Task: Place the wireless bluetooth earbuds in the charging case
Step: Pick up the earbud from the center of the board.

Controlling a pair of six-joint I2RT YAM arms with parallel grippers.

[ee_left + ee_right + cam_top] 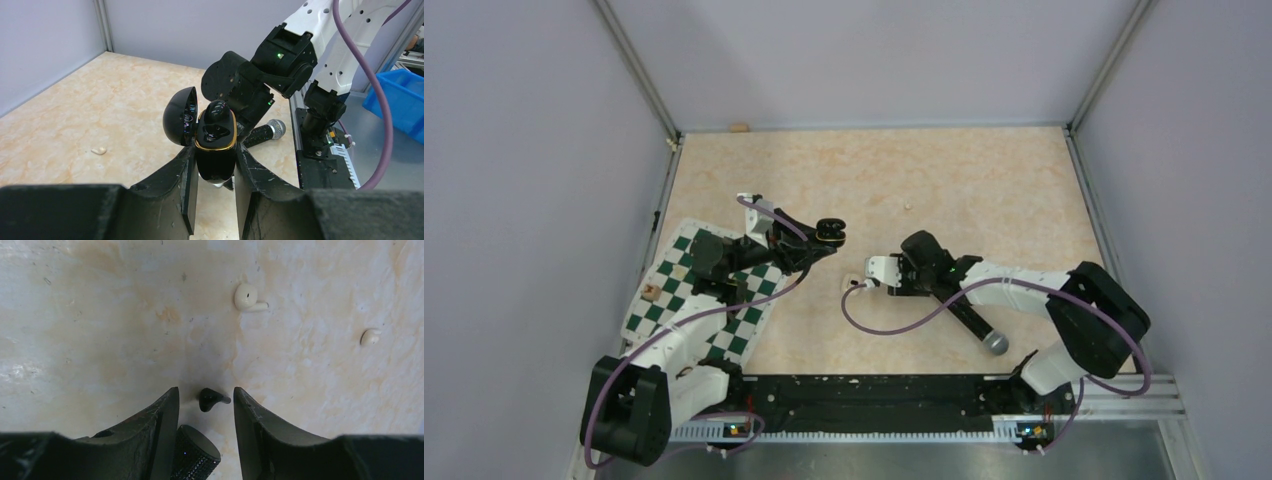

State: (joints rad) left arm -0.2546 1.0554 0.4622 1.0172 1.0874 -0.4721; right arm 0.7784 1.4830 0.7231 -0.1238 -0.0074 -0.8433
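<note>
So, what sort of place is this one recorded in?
Probably a lab or workshop robot cell, not a home: plain lilac panel walls on aluminium frame posts box in a beige marble-patterned tabletop, and a blue plastic storage crate sits beyond the bench.

Left arm, right arm: white link shells, black joint housings. Purple cable on each. Left gripper, right gripper: black wedge fingers, scuffed pale.
</note>
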